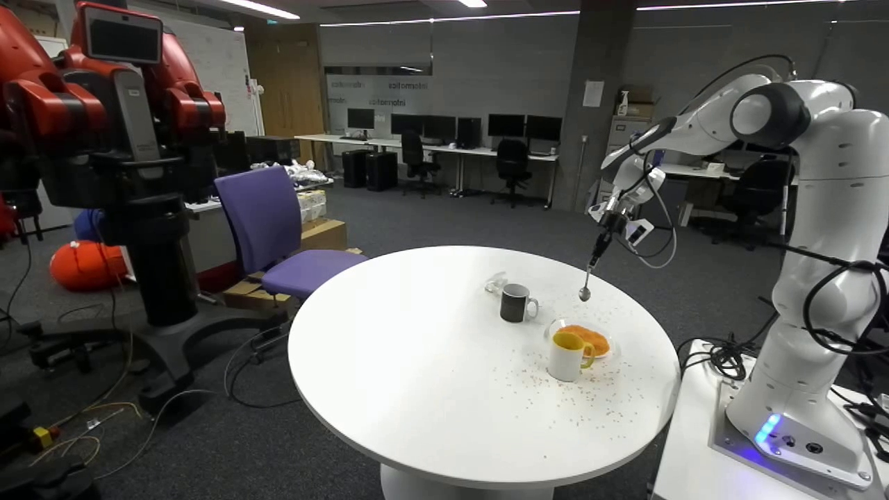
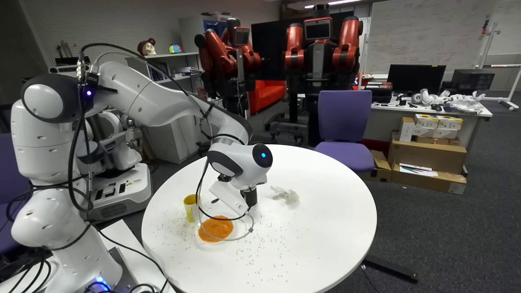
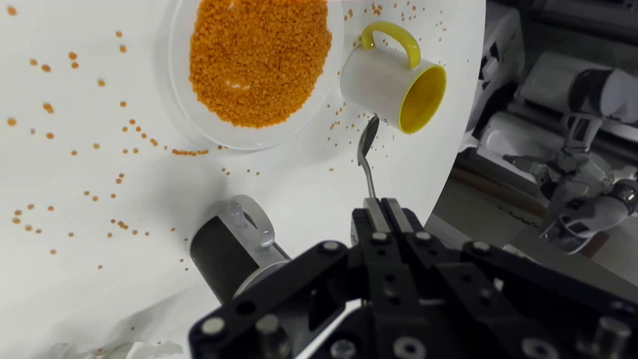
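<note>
Broad bare stretch of desk (image 1: 389, 361) on the side of the purple chair (image 1: 257, 219): open passage. Black mug (image 1: 514, 307) and crumpled plastic (image 1: 496, 284) stand between it and tool (image 3: 381, 202). Spoon (image 3: 369, 137) juts ahead, adding reach. White-and-yellow mug (image 3: 376, 82) just beside plate (image 3: 249, 139); gap, if any, slim. Lane between Black mug and plate, strewn with grains (image 3: 189, 152). Grey cable loop (image 2: 250, 230) droops beside tool.

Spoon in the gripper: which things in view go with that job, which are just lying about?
Likely the job: gripper, holding the spoon; close by, plate with orange grains, yellow-lined mug, dark mug.
Likely just lying about: crumpled scrap, stray grains, purple chair, cardboard boxes.
</note>
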### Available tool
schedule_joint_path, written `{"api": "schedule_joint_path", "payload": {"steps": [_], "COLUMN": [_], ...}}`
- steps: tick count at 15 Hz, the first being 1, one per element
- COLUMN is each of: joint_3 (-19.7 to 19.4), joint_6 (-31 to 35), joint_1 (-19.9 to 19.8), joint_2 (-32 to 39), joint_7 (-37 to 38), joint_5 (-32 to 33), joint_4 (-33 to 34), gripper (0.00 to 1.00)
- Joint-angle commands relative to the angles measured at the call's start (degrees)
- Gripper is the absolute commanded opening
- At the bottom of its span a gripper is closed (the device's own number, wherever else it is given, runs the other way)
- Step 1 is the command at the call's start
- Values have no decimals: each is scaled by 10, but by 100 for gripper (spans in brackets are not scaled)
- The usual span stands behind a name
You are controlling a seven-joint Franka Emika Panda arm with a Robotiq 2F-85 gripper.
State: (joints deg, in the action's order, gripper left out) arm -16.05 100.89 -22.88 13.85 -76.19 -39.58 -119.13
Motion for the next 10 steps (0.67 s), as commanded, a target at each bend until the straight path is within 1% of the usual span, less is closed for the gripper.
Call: {"api": "schedule_joint_path", "payload": {"steps": [1,5,10], "joint_3": [-10,-13,-10], "joint_6": [-23,-8,-12], "joint_1": [-27,-43,-60], "joint_2": [31,61,100], "joint_7": [-4,-3,-7], "joint_5": [-23,-20,-18], "joint_4": [16,18,32], "gripper": [1,1,1]}}
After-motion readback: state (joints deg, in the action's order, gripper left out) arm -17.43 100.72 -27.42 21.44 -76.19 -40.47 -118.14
